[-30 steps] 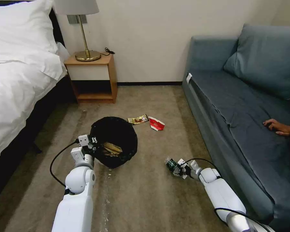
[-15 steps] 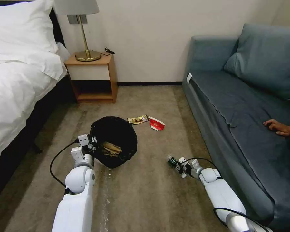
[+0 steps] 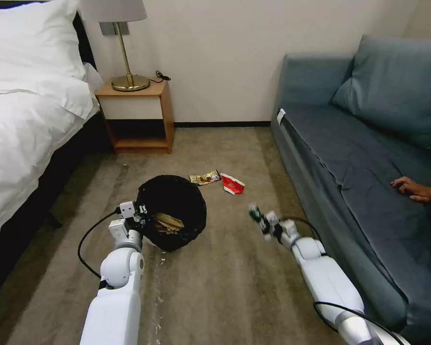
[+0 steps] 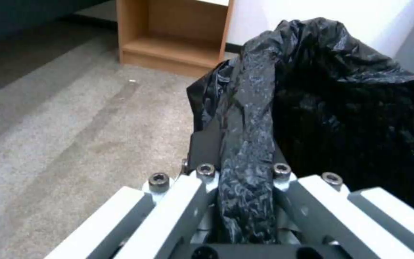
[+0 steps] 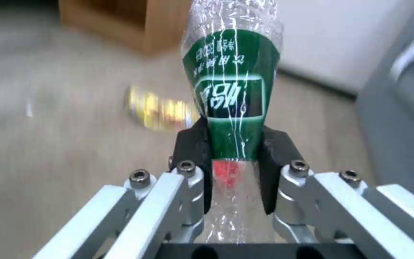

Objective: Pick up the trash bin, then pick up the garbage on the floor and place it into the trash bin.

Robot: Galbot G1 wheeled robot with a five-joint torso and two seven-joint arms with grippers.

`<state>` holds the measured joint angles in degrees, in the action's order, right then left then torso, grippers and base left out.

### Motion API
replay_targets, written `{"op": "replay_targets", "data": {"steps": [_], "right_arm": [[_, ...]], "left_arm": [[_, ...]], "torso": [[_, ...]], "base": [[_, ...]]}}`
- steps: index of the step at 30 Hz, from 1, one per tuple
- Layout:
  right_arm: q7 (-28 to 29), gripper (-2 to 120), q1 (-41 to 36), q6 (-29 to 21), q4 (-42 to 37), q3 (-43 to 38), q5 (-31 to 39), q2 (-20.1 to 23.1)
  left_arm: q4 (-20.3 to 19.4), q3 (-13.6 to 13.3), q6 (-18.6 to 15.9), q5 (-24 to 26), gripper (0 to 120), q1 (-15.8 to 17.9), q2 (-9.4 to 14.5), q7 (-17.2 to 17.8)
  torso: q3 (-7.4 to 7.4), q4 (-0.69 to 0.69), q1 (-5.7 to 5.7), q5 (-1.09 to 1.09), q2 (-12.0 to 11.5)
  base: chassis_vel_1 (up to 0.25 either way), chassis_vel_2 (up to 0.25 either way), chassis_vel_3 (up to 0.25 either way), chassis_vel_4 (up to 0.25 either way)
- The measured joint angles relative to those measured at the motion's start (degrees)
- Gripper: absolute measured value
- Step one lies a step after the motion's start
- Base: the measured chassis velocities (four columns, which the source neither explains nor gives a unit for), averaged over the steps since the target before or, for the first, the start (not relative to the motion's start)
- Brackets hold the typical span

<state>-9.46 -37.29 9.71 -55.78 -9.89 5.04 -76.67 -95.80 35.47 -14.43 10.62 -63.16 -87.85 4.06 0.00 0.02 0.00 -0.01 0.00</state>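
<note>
The trash bin [image 3: 173, 211], lined with a crinkly black bag, is held by my left gripper [image 3: 140, 215], which is shut on its bagged rim [image 4: 248, 144]. A crumpled brown paper bag [image 3: 166, 223] lies inside the bin. My right gripper [image 3: 264, 223] is shut on a small clear bottle with a green label [image 3: 255, 212] [image 5: 231, 90], lifted above the floor to the right of the bin. A gold snack wrapper [image 3: 205, 178] and a crushed red-and-white carton [image 3: 232, 184] lie on the carpet just beyond the bin.
A bed [image 3: 28, 124] runs along the left and a blue sofa [image 3: 359, 158] along the right, with a person's hand [image 3: 413, 188] resting on its seat. A wooden nightstand [image 3: 136, 115] with a lamp [image 3: 122, 43] stands against the far wall. Open carpet lies between the arms.
My right gripper has risen and swung forward with the bottle, lifting it off the carpet. The bin and left gripper shifted very slightly to the right.
</note>
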Motion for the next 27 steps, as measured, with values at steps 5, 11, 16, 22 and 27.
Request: {"op": "replay_targets", "data": {"steps": [5,11,16,22,27], "right_arm": [[8.0,17,0.3,-2.8,-13.3,9.0,4.8,-0.3],[15.6,17,1.3,-6.2,-23.7,19.7,10.0,-1.6],[21.2,17,1.5,-6.3,-24.8,27.5,10.5,-4.1],[21.1,17,0.9,-3.6,-20.5,29.0,7.6,-7.2],[19.1,17,-0.5,-1.7,-17.0,28.7,4.6,-9.1]], "left_arm": [[0.4,0.0,0.0,-0.3,5,0.2,-0.1,0.0],[0.5,0.0,0.0,-0.5,5,0.2,-0.2,0.1],[-0.3,0.0,-0.1,-0.5,5,0.2,-0.5,0.1],[-0.8,0.0,-0.2,-0.5,5,0.1,-0.6,0.3],[-1.5,-0.2,-0.3,-0.5,5,0.0,-0.8,0.3]], "torso": [[0.00,-0.01,0.00,0.00,0.0],[0.00,0.00,0.00,-0.01,0.0],[0.00,-0.01,0.00,0.00,0.0],[0.00,-0.01,0.00,0.00,0.0],[0.00,-0.01,0.00,0.01,0.0]], "base": [[0.000,0.000,0.000,0.000],[0.000,0.000,0.000,0.000],[0.000,0.000,0.000,0.000],[0.000,0.000,0.000,0.000],[0.000,0.000,0.000,0.000]]}}
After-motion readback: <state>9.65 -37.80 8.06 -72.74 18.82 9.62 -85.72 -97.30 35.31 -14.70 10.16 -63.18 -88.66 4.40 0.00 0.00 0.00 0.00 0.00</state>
